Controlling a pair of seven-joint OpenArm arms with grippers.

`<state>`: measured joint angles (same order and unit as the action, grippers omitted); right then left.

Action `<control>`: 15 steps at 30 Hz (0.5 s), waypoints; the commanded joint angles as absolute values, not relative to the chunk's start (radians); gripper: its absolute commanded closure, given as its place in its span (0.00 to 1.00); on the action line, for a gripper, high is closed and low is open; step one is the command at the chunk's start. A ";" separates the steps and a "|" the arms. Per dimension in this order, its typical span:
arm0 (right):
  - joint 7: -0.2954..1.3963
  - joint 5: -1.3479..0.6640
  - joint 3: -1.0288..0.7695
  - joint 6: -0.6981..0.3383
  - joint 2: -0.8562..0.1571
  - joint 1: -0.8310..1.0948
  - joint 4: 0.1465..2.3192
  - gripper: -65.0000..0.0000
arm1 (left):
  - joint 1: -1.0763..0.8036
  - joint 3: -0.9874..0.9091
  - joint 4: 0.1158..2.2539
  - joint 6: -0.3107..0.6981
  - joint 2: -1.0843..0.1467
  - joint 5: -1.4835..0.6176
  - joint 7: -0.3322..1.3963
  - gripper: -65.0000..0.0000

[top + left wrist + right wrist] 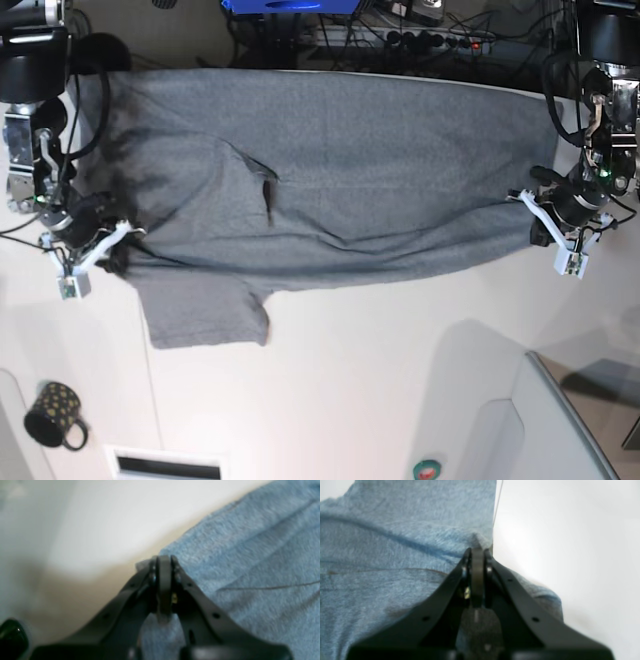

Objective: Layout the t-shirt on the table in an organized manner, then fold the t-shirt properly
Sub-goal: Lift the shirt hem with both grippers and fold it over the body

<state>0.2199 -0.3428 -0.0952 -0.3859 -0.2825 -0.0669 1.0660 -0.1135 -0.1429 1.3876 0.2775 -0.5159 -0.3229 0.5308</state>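
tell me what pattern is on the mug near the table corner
The mug is black with small pale dots, seen best in the base view.

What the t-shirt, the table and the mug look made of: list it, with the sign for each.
t-shirt: soft knit, likely cotton; heathered grey, fuzzy weave, soft creases.
table: smooth white hard surface, perhaps laminate; faint sheen.
mug: glossy dark, pale dots; probably glazed ceramic.

White table (350, 350) under a spread grey t-shirt (330, 180), dark dotted mug (55, 415) near its corner
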 commanded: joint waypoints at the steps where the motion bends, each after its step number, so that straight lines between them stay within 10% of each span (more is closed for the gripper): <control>1: 0.197 -0.354 -0.120 -0.390 -0.305 -0.081 1.084 1.00 | -0.102 -0.170 1.403 0.272 -0.536 -0.326 0.513 1.00; 15: 0.288 -0.355 -0.139 -0.390 -0.286 0.053 1.244 1.00 | -0.101 -0.205 1.310 0.390 -0.529 -0.325 0.513 1.00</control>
